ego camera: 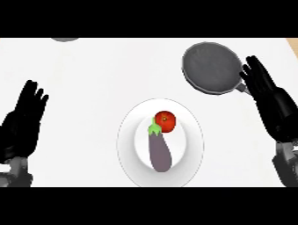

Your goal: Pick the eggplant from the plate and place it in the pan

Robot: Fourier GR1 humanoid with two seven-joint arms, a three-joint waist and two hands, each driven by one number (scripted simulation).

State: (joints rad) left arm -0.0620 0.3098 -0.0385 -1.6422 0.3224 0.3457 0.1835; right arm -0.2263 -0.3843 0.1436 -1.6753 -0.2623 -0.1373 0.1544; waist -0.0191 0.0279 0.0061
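A purple eggplant (pixel 159 152) with a green stem lies on a white plate (pixel 128 145) in the lower middle of the counter, its stem end touching a red tomato (pixel 166 121). A dark grey pan (pixel 209 68) sits at the upper right. My right hand (pixel 272 101) is open with straight fingers, just right of the pan and over its handle. At the left, my left hand (pixel 23 123) is open with fingers up, apart from the plate. Neither hand touches the eggplant.
A grey round object (pixel 65 39) peeks in at the counter's far edge, upper left. Wooden floor shows past both far corners of the white counter (pixel 112 70).
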